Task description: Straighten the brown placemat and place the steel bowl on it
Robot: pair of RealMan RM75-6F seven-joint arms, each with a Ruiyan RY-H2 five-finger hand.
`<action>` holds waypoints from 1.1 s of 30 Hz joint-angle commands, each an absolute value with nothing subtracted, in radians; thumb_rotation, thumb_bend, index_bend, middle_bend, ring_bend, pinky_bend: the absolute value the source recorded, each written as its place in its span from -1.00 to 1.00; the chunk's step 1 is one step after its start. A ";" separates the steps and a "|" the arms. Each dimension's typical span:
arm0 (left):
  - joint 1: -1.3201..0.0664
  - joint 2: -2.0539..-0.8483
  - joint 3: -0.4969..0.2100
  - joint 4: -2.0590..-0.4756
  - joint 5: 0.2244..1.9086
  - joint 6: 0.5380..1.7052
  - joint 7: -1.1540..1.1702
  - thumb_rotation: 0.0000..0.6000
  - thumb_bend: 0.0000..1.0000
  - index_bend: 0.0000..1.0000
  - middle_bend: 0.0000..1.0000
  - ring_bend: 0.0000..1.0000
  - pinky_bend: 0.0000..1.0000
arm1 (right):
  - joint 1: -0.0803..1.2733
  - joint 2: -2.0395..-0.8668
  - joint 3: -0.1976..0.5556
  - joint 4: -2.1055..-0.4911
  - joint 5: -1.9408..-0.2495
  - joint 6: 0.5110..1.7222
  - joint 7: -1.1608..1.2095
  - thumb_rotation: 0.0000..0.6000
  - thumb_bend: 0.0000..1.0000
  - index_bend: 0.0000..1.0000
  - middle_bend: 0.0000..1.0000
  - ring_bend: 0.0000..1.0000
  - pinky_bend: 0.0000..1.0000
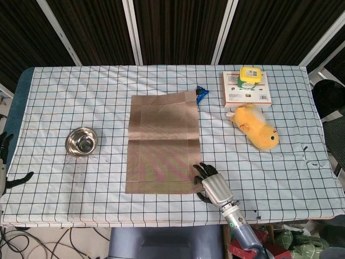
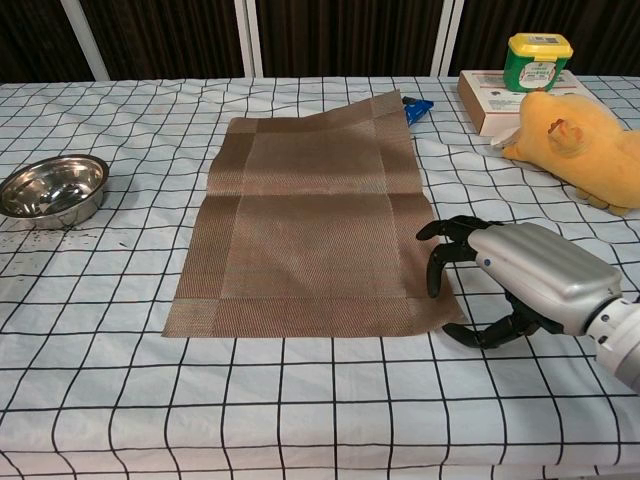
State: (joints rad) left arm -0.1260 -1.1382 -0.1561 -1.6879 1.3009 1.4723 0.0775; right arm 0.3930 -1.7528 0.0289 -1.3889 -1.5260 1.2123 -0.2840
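The placemat (image 1: 163, 141) lies flat mid-table on the tablecloth (image 1: 64, 86), its far right corner lifted over a small packet (image 1: 201, 95). Left of it, well apart, sits the steel bowl (image 1: 81, 141). At the mat's near right corner rests the right hand (image 1: 213, 183), fingertips (image 2: 436, 275) at the mat's edge. Far right: a flat box (image 1: 246, 93) with a tub (image 1: 250, 76) on top, and the plush toy (image 1: 254, 127) just nearer than the box. The left hand (image 1: 5, 162) hangs off the table's left edge.
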 commanded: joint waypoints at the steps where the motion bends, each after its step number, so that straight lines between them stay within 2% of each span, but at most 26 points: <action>1: -0.126 -1.138 -0.156 -1.688 1.301 1.473 0.078 1.00 -1.00 -1.00 -1.00 -1.00 -0.99 | 0.393 -1.753 0.028 -1.388 -1.527 1.213 -0.285 1.00 -0.50 -0.05 -0.73 -0.82 -0.65; 23: -0.124 -1.139 -0.157 -1.688 1.303 1.477 0.076 1.00 -1.00 -1.00 -1.00 -1.00 -0.99 | 0.396 -1.760 0.029 -1.386 -1.522 1.211 -0.285 1.00 -0.49 -0.05 -0.73 -0.82 -0.65; 33: -0.125 -1.139 -0.156 -1.689 1.302 1.474 0.077 1.00 -1.00 -1.00 -1.00 -1.00 -0.99 | 0.399 -1.761 0.029 -1.387 -1.520 1.209 -0.277 1.00 -0.31 0.04 -0.73 -0.82 -0.65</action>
State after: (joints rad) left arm -0.1251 -1.1393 -0.1563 -1.6891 1.3017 1.4742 0.0768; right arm 0.3988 -1.7613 0.0289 -1.3873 -1.5194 1.2088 -0.2774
